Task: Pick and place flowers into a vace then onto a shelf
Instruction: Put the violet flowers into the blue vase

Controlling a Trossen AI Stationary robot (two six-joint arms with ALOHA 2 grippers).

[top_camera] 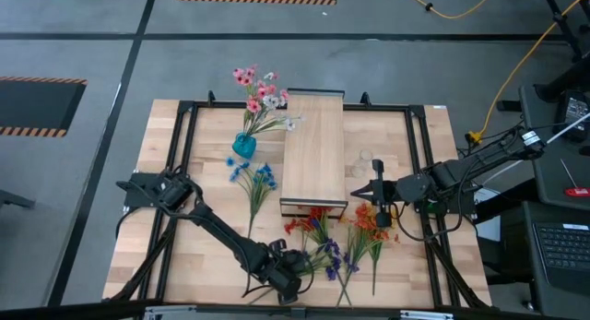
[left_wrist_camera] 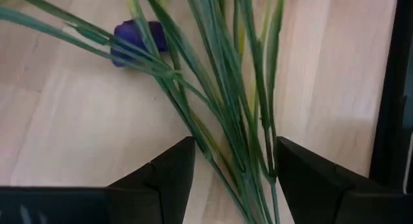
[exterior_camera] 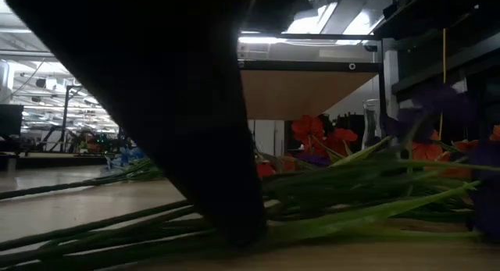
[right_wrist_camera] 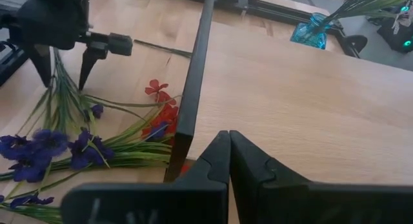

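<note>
Green stems of the purple flowers (left_wrist_camera: pixel 219 108) lie on the table (left_wrist_camera: pixel 71 121) between the left tool's (left_wrist_camera: pixel 235 169) spread fingers, apparently not yet touched; the right tool (right_wrist_camera: pixel 229 161) hovers closed beside the shelf (right_wrist_camera: pixel 297 101).

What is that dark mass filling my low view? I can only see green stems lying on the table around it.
Observer: Most likely the left claw. It is open and down at the table's near edge, with the thin green stems of the purple-bloomed artificial sprigs between its fingers.
Operator: And the right claw?
Observer: The right claw is shut and holds nothing, beside the near end of the narrow light-wood shelf.
Operator: Any flowers in a vase?
Observer: Yes, pink and white sprigs stand in a small teal glass vase on the table beside the shelf.
</note>
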